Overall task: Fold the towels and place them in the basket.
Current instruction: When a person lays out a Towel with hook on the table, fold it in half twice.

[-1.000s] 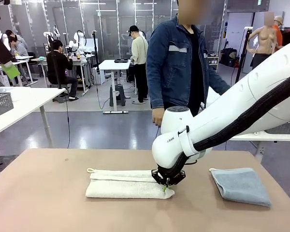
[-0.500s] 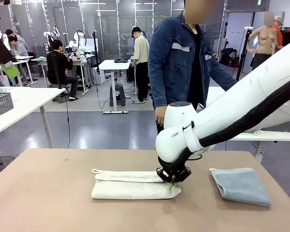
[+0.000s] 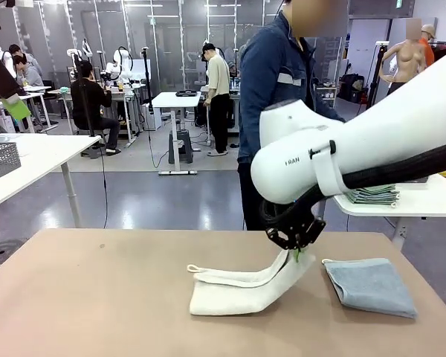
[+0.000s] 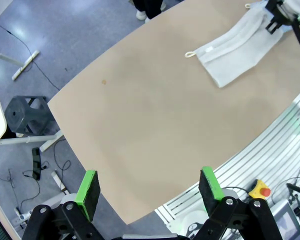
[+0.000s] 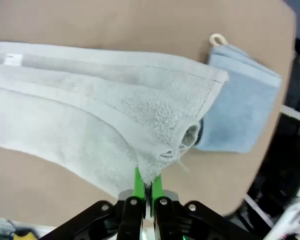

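A: Status?
B: My right gripper [image 3: 298, 253] is pinched on the cream-white towel [image 3: 234, 290], its right end lifted off the table [image 3: 82, 297], fold unfinished. My left gripper [image 4: 149, 189] gapes wide, holding nothing.
A: Blue-grey towel [image 3: 370, 285]?
B: Folded just beside it. Nothing basketed yet.

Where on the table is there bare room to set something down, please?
The whole stretch left of the cream towel is bare, as is the strip along the far edge. The right side is crowded: right gripper lifting that towel's end beside the folded blue towel.

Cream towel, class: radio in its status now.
Right gripper shut on cream towel, one end lifted. Left gripper open, above table. Blue towel folded alongside.
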